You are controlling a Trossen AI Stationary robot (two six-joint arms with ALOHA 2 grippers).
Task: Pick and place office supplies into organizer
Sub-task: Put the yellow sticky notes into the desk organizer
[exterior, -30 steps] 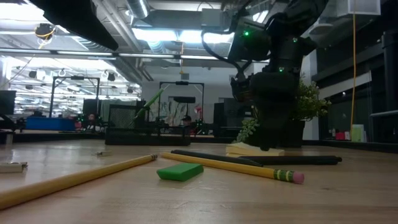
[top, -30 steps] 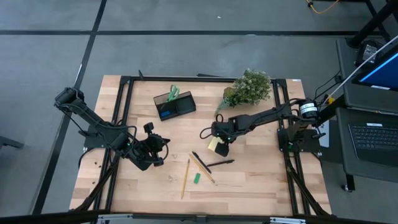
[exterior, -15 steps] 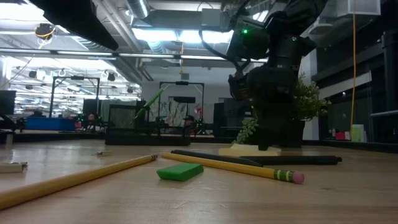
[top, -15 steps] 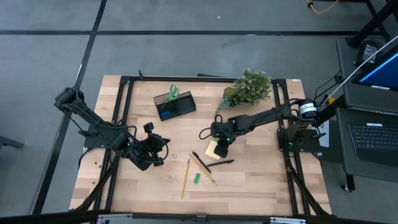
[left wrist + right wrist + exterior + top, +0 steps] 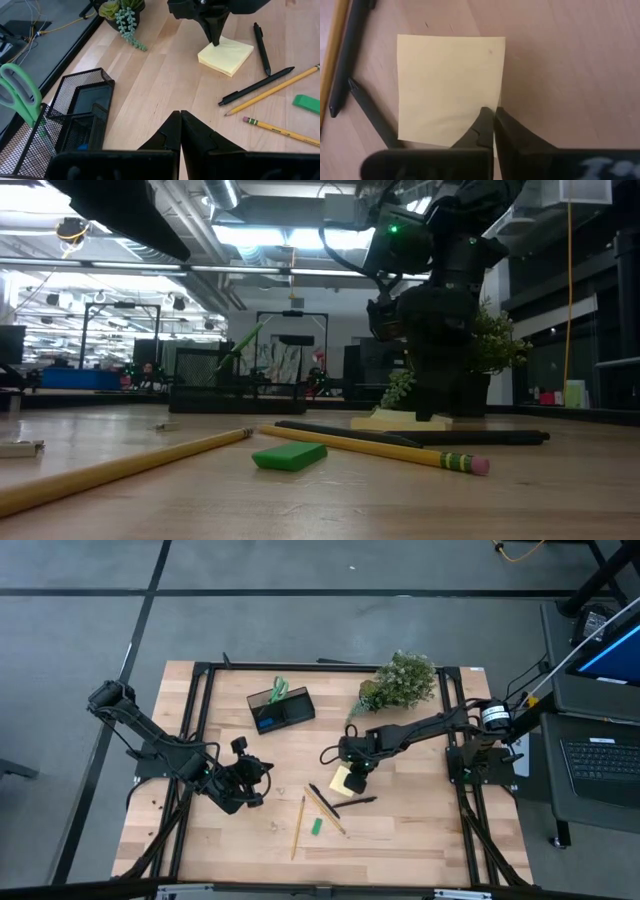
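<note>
Over on the left, the left claw hangs well above the pale wooden surface, its two dark fingers pressed flat together with nothing between them. Just past it toward the back stands the organizer, a small black box of fine wire mesh split into compartments; the green loop handles of the scissors poke up out of one end, and something blue shows inside another part. Nearer the front edge, yellow pencils with pink erasers lie slanted, a little flat green block between them, and slim matte black pens cross just beside. In the middle, the square, pale yellow sticky-note pad lies flat on the wood. The right claw points straight down at the pad's edge, clenched, its tips meeting at the paper's rim; whether the pad is truly gripped I cannot tell. Behind it sits a bushy green plant.
</note>
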